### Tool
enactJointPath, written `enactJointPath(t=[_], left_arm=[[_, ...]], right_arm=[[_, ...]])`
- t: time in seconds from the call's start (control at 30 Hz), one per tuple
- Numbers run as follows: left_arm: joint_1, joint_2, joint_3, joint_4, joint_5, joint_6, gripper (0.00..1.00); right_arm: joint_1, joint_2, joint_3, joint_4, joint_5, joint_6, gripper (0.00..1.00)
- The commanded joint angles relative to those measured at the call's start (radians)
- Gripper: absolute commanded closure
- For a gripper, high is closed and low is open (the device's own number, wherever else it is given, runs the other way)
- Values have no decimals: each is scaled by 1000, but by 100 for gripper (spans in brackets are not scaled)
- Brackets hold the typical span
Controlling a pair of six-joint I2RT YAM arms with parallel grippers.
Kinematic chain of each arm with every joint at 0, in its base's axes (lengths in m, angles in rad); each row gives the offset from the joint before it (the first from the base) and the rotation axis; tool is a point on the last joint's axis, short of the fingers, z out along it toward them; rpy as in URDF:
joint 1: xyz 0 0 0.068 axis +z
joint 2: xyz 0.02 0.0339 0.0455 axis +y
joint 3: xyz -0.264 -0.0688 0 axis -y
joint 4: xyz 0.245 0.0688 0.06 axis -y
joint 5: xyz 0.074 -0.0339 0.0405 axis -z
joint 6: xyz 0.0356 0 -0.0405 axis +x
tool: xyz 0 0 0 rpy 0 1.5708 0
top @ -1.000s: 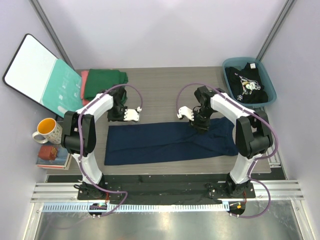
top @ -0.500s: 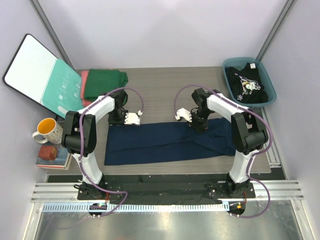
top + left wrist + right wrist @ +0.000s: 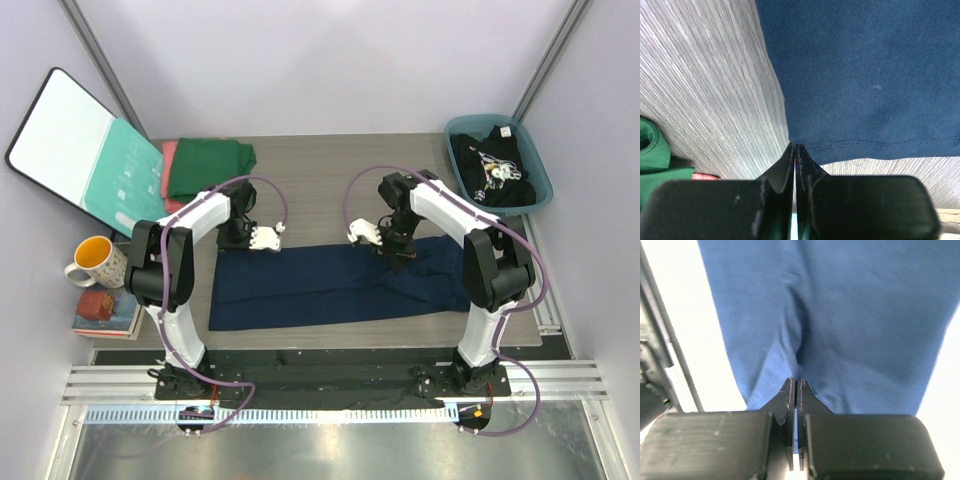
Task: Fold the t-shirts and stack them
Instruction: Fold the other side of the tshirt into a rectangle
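Both pinch navy tee (image 3: 340, 285), we note: left gripper (image 3: 794, 146) pressed tight on far-left corner, right gripper (image 3: 797, 381) on puckered cloth; arms bent fwd, wrists down.

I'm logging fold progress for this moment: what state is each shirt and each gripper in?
navy t-shirt: laid flat in a long band on the table, unstacked.
green t-shirt: folded, lying on the salmon-pink t-shirt.
salmon-pink t-shirt: mostly covered, only an edge shows.
black t-shirt: bunched in the teal bin.
left gripper: shut on the navy t-shirt's corner.
right gripper: shut on its puckered cloth, in from the far edge.
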Motion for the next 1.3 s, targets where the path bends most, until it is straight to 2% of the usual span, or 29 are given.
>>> enactJointPath(t=[0.0,0.23,0.47,0.5,0.53,0.6,0.63,0.7,0.8,0.87,0.9,1.07,1.1,1.17,1.27], left_arm=[[-3,5,12,-4,-11,33,100],[-3,5,12,-5,-14,66,99],[-3,-11,-24,7,-6,82,90],[-3,-16,-30,16,-6,83,89],[-3,-22,-38,18,-4,85,87],[-3,-33,-50,21,-3,86,85],[-3,-36,-54,19,-3,86,84],[-3,-48,-66,27,-4,85,84],[-3,-60,-74,30,-6,90,83],[-3,-65,-70,29,-6,83,83],[-3,-65,-70,29,-6,80,83],[-6,-65,-70,30,-11,73,83],[-8,-62,-67,30,-12,71,83],[-9,-61,-60,32,-11,60,84],[-16,-56,-55,27,-12,54,85]], right_arm=[[71,-72,16,-192,-77,-46,99],[203,-145,-71,-218,-112,12,99],[279,-239,-173,-258,-120,75,98],[284,-249,-196,-258,-119,86,94],[293,-269,-205,-256,-120,96,73],[296,-285,-231,-258,-119,101,57],[296,-292,-237,-252,-113,106,41],[296,-312,-251,-237,-79,112,38],[284,-322,-245,-143,-10,165,41],[223,-320,-231,-80,66,207,45],[189,-314,-224,-13,90,218,52],[-24,-250,-185,153,147,248,66],[-44,-240,-193,182,185,251,73],[-108,-227,-222,271,220,248,81],[-164,-175,-225,314,245,241,84]])
